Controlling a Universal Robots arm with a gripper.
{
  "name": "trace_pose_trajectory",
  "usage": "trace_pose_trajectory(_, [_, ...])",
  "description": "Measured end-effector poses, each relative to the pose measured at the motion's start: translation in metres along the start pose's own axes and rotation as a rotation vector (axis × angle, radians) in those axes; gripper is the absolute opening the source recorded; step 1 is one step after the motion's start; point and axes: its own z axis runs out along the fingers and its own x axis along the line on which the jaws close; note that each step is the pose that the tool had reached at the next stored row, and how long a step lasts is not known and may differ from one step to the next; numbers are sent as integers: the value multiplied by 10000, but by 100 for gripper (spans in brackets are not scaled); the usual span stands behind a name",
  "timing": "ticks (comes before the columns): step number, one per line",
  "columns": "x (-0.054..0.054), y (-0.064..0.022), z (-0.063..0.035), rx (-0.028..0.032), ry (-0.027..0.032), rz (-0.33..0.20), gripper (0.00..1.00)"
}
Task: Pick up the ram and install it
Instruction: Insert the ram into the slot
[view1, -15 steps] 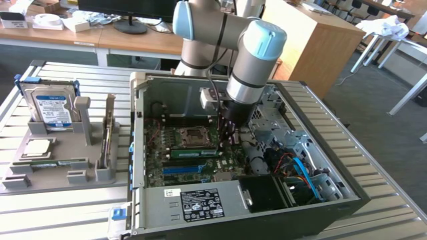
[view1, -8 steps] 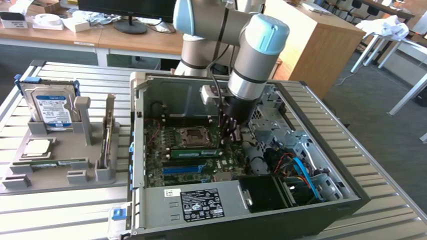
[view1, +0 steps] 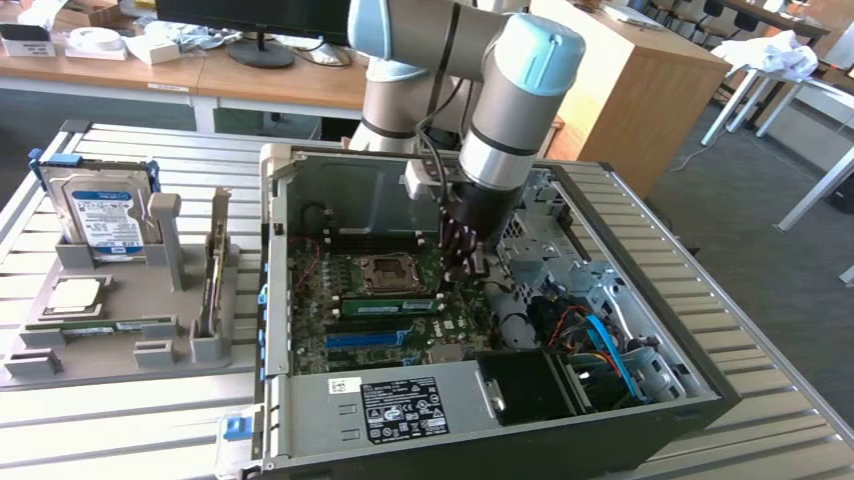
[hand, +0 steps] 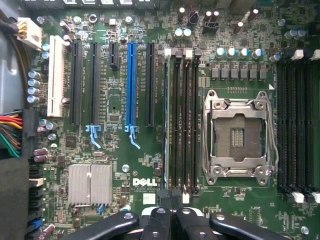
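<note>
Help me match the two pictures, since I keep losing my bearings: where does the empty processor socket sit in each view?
Exterior view: the empty processor socket sits mid-motherboard inside the open computer case.
Wrist view: the empty processor socket, with its silver frame, lies between two banks of black memory slots.
Shared landmark: the blue expansion slot, across one bank of memory slots from the socket.

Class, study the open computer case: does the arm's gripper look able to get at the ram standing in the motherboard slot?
Probably yes. The case is open on this side, and the gripper hangs close above one end of the ram with nothing between them. Its jaws are shut, though.
</note>
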Motion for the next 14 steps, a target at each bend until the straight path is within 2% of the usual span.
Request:
trace_pose_trajectory(9, [1, 3, -36, 0, 0, -2, 10])
trace_pose_trajectory(14, [-1, 68, -33, 0, 1, 0, 10])
